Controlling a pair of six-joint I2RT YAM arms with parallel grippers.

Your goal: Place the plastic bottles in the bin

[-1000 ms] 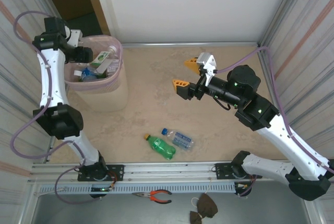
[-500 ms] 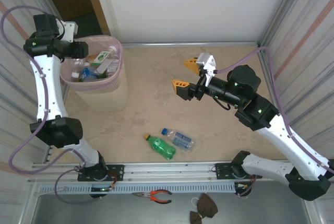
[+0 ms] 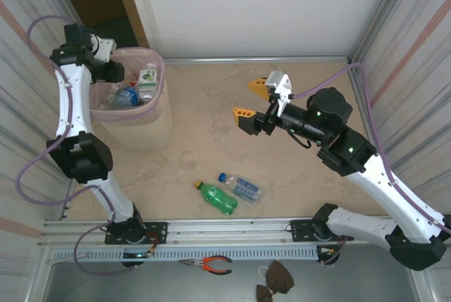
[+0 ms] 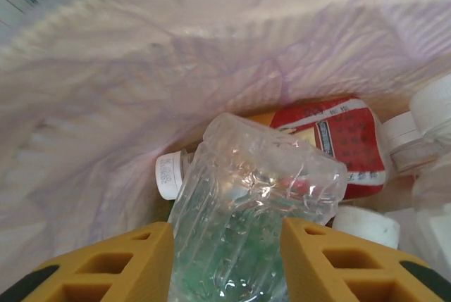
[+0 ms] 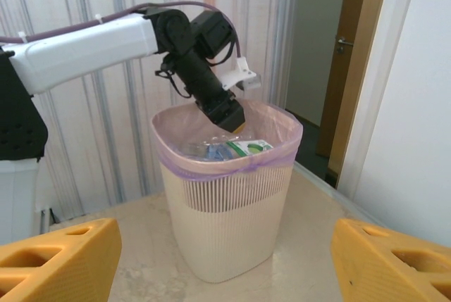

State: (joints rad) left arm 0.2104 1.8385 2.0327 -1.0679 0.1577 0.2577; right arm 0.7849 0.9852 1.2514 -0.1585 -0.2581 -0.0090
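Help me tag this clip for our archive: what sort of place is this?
Most likely a robotics lab test cell, not a home: a stone-look tabletop fenced at the sides by striped curtains, an aluminium mounting rail along its near edge, and pliers left near it.

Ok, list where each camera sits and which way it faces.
Top external: above, behind the bases, looking down at the table; left arm and right arm show.
Left wrist: on the left arm, looking down into the bin; clear bottle between the left fingers.
Right wrist: on the right arm, facing across at the bin and left arm; right fingers at the bottom corners.
Shared: every view has the bin.
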